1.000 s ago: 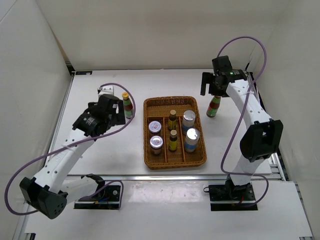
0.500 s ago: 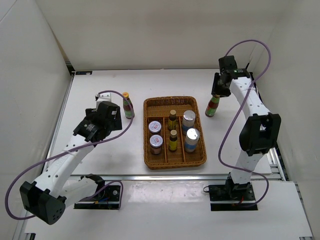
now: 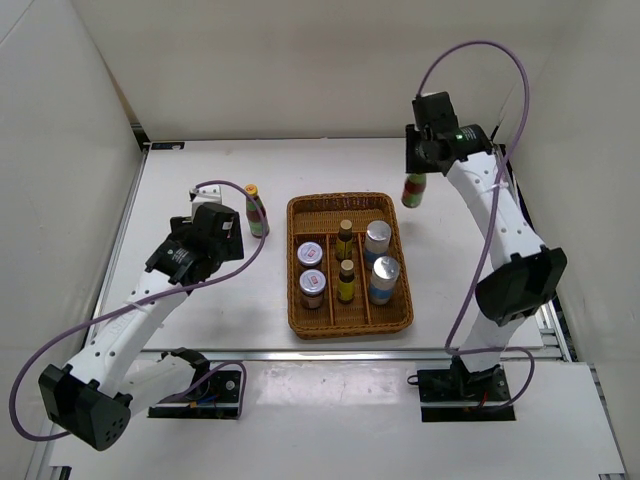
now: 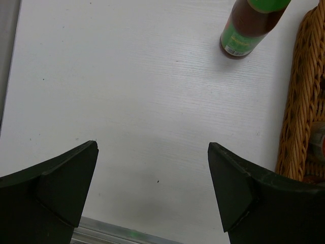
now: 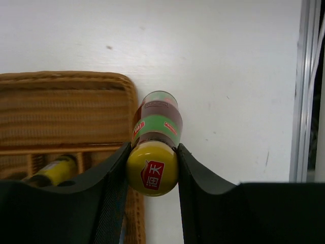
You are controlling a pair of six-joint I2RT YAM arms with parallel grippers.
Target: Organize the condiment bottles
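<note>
Rough woven wicker on the tray (image 3: 349, 201), ribbed and dry, warm brown. The table (image 4: 127, 76) looks like white painted board, matt, with a faint grain running through it. On the left gripper (image 4: 152, 147), fingers (image 4: 56, 188) of matt black plastic, slightly grainy. In the right gripper (image 5: 153, 152), the yellow-capped bottle (image 5: 155, 122): smooth glossy plastic cap, dark shiny glass-like body, printed wrap label. The silver-topped cylinders (image 3: 386, 268) flash bright metallic lids.

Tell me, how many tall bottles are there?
2. One bottle stands on the table, left of the tray; the right pincer holds the other bottle by the tray's far right corner.
</note>
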